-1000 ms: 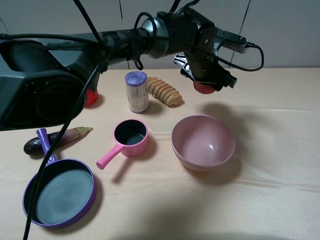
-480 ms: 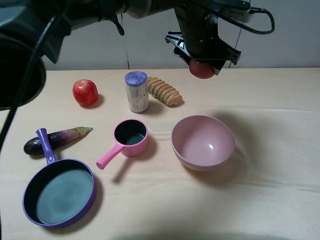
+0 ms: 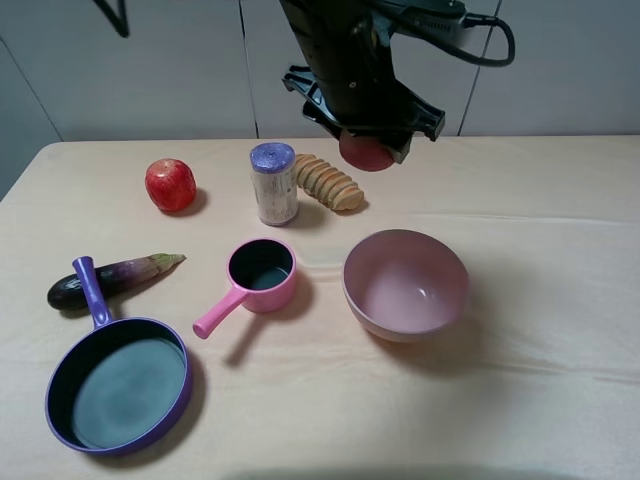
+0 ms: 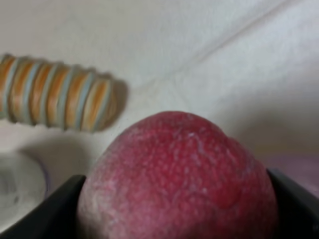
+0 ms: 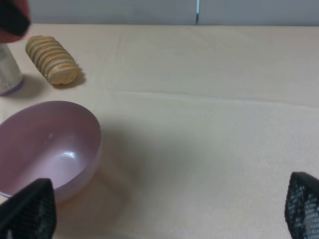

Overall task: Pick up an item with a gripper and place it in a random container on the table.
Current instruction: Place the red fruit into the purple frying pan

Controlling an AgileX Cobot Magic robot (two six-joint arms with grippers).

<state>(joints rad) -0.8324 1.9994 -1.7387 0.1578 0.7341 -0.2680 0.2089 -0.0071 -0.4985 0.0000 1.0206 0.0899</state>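
My left gripper [image 3: 367, 140] is shut on the round matte pinkish-red peach [image 3: 365, 152] and holds it in the air above the back of the table, right of the bread loaf. In the left wrist view the peach [image 4: 177, 174] fills the space between the two black fingers [image 4: 50, 214]. The purple frying pan [image 3: 125, 392] with a dark grey inside lies at the front left, far from the gripper. My right gripper [image 5: 164, 214] is open and empty, low over the table right of the pink bowl; it is out of the exterior view.
A red apple [image 3: 170, 185], a purple-lidded can [image 3: 272, 183] and a striped bread loaf [image 3: 328, 182] stand along the back. An eggplant [image 3: 110, 278], a pink saucepan [image 3: 262, 272] and a pink bowl [image 3: 405, 283] sit mid-table. The bowl [image 5: 45, 144] also shows in the right wrist view.
My left arm has lifted the peach and carried it to the left, from right of the bowl's far side to above the spot beside the bread loaf. Table objects have not moved.
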